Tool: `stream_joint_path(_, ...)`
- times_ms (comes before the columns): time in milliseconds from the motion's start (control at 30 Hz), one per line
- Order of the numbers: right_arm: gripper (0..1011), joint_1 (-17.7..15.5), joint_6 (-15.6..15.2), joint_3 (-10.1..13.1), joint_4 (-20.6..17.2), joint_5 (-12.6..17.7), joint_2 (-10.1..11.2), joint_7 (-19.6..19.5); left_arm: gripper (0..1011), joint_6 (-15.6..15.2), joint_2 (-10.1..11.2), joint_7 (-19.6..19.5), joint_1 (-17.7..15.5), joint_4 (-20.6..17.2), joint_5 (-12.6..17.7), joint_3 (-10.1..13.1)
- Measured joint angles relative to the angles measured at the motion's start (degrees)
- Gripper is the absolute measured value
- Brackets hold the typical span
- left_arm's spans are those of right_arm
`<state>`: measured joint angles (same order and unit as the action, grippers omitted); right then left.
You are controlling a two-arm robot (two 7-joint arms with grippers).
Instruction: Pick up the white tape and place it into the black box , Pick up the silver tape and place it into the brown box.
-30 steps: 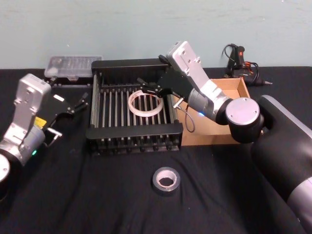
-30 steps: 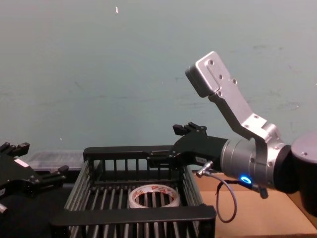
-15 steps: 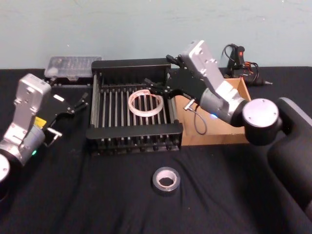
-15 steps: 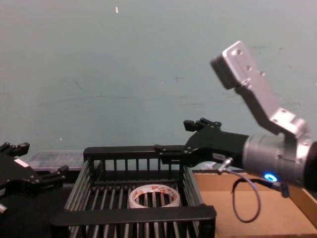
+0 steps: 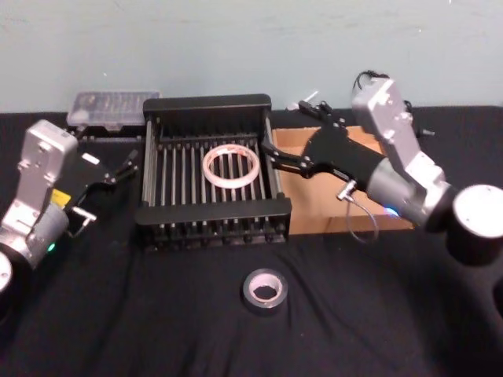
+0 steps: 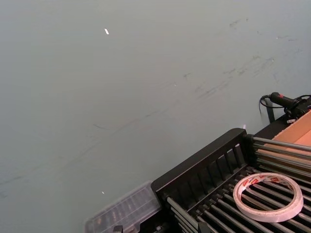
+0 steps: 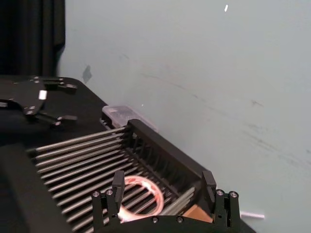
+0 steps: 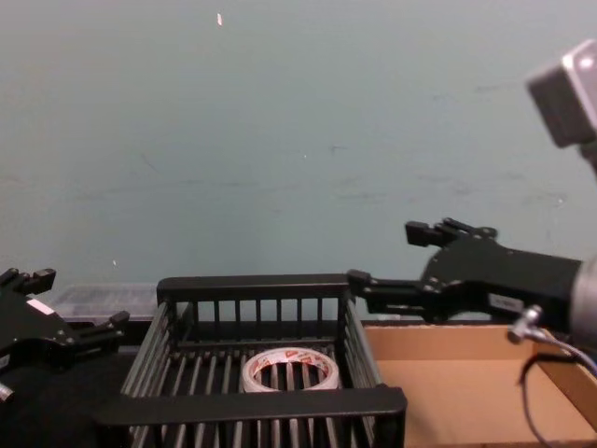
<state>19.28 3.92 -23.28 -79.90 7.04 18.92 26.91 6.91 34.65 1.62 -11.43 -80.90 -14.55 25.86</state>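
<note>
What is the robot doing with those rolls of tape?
It is sorting them into boxes. The white tape already lies flat in the black box. The right gripper is open and empty, over the edge between that crate and the brown box. The silver tape sits on the table in front, not yet picked up. The left gripper waits open, left of the crate.
</note>
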Motion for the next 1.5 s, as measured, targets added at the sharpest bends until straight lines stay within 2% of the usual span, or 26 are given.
stream_joint_path(267,1002,-7.1,-1.8,1.1,-8.6,2.9,5.0,0.6,1001,0.0,0.0,0.0,0.0,0.0,0.0,0.0)
stream_joint_path(600,1002,-11.4,-4.7,0.8,-12.5,6.7,9.3,3.3,1001,0.0,0.0,0.0,0.0,0.0,0.0,0.0)
stream_joint_path(733,1002,-11.5,-6.3,0.0,-12.4,8.2,10.1,4.9,1001,0.0,0.0,0.0,0.0,0.0,0.0,0.0)
stream_joint_path(900,1002,-10.8,-10.1,-2.0,-11.2,10.5,11.1,7.5,1001,0.0,0.0,0.0,0.0,0.0,0.0,0.0)
stream_joint_path(1067,1002,-10.0,-12.4,-3.6,-10.4,11.6,11.5,8.9,1001,0.0,0.0,0.0,0.0,0.0,0.0,0.0)
stream_joint_path(1500,1002,-7.3,-17.1,-7.9,-8.4,11.9,12.3,9.8,1002,0.0,0.0,0.0,0.0,0.0,0.0,0.0)
